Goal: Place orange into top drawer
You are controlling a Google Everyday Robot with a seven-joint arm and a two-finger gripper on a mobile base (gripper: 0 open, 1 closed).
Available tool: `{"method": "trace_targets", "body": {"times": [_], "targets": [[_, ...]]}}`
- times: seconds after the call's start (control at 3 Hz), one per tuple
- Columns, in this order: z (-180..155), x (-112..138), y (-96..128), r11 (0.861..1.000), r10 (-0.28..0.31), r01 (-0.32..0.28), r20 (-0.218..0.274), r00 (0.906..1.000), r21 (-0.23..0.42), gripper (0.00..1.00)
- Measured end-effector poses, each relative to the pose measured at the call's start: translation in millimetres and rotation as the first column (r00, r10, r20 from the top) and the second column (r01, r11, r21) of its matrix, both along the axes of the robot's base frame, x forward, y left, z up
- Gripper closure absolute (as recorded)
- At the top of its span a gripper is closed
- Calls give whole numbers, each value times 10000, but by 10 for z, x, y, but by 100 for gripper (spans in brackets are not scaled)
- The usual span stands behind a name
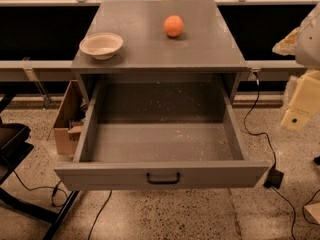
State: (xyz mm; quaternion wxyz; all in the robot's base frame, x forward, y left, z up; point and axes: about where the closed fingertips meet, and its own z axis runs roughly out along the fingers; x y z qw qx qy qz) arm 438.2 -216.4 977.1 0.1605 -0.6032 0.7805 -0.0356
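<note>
Terrazzo flooring (175, 219) surrounds a grey cabinet (235, 86). Its tabletop (150, 54) carries the orange (173, 26), right of centre near the back, well apart from a bowl (101, 45). The top drawer (160, 146) below stands pulled open. The hand (300, 106) hangs at the right edge, off the cabinet; it is open. Risk: a nudge on approach may roll the orange away. A cable (256, 98) and a cardboard box (67, 119) flank the cabinet.

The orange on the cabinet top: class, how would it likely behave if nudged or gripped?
The orange looks round and smooth, so a nudge would probably roll it across the flat cabinet top. Its curved skin may slip in a pinch. Released in the open top drawer, it might roll on. The gripper hangs at the right, apart from it.
</note>
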Motion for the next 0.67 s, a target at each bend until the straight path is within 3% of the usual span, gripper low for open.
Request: {"method": "trace_targets", "body": {"times": [0.33, 0.67], "targets": [[0, 0, 0, 10000, 1, -1, 2, 10000, 1, 0], [-8, 136, 40, 9995, 161, -173, 420, 9990, 278, 0]]}}
